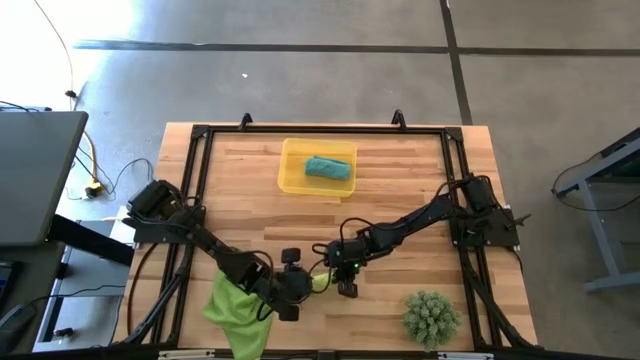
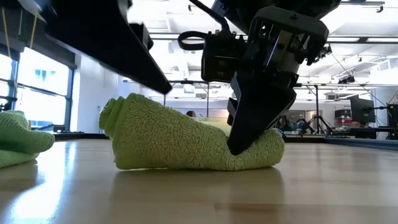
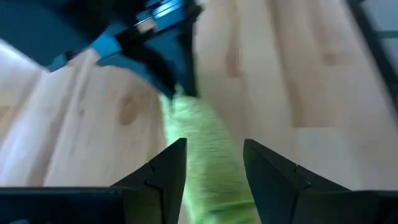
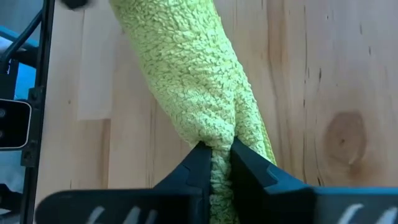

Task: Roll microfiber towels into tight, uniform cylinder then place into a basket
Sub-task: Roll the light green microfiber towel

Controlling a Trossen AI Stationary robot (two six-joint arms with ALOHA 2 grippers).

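Rolled lime-green towel (image 2: 186,140) lies on the wooden tabletop (image 1: 400,190) near its front edge, between the 2 grippers. Pile is thick and looped; judged soft, light and springy, so the roll is likely to loosen wherever it is not pinched.

Right gripper (image 4: 216,155) is closed narrow on 1 end of the roll, its fingers biting into the terry and creasing it. Left gripper (image 3: 213,163) is at the opposite end, fingers moderately apart and held above the roll; contact with the cloth cannot be confirmed.

Handling judgement: the cloth grips well and will not slip, but it sags. A pinch at 1 end alone would let the free end droop and unwind. Hold is best taken across the roll's full thickness, catching the outer flap.

1 loose lime-green towel (image 1: 238,308) lies crumpled at the front left edge, not yet rolled. Translucent yellow basket (image 1: 292,178) sits well apart at the rear centre and already holds 1 rolled teal towel (image 1: 328,168). Spiky green plant (image 1: 431,317) stands at front right.
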